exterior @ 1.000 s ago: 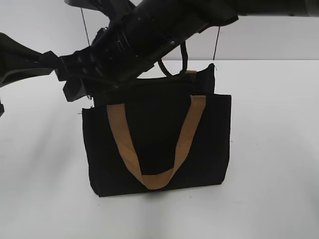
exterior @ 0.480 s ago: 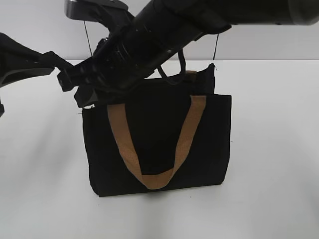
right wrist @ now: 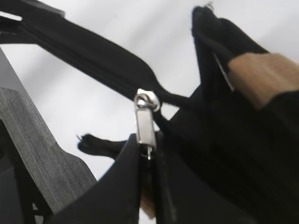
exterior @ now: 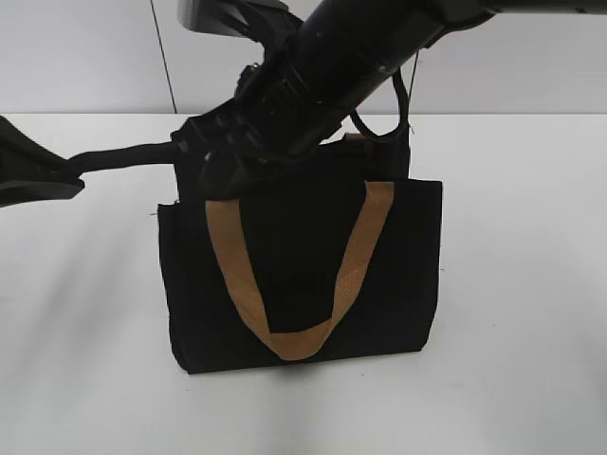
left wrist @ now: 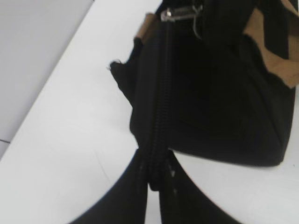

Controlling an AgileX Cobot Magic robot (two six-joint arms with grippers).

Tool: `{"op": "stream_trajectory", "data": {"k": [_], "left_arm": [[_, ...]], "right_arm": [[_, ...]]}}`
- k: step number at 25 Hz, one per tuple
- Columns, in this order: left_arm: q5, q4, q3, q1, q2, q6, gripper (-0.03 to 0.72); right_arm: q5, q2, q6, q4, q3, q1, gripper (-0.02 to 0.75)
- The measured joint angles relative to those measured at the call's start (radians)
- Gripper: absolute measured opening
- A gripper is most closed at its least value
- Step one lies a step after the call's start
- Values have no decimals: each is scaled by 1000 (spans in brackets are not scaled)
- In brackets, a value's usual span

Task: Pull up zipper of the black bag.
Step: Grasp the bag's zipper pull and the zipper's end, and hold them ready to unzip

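Note:
The black bag stands upright on the white table, its tan handle hanging down the front. My left gripper is shut on the free end of the zipper and holds it stretched out to the left of the bag. In the left wrist view the jaws pinch the zipper, which runs up to the silver pull tab. My right gripper reaches across to the bag's top left corner. In the right wrist view it is shut on the silver pull tab.
The white table spreads around the bag, with a pale wall behind. The right arm crosses above the bag's top edge from the upper right. A second tan handle lies at the bag's top. A grey ribbed part stands left of the right jaws.
The right gripper has moved right along the bag's top and shut on the pull tab. The left gripper has shifted down and left, and the zipper end now shows stretched between it and the bag.

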Motion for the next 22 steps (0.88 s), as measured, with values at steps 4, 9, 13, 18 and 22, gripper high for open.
{"op": "stream_trajectory", "data": {"k": [4, 9, 13, 18, 22], "left_arm": [[8, 143, 0, 0, 0, -164, 29], [6, 210, 0, 0, -1, -218, 29], [4, 217, 0, 0, -1, -220, 29], [3, 219, 0, 0, -1, -222, 29], [12, 201, 0, -2, -1, -222, 29]], "right_arm": [[78, 0, -15, 7, 0, -47, 28], [145, -21, -30, -61, -2, -121, -1], [189, -68, -30, -137, -2, -193, -1], [263, -104, -30, -230, -2, -295, -1], [332, -104, -30, -245, -2, -360, -1]]}}
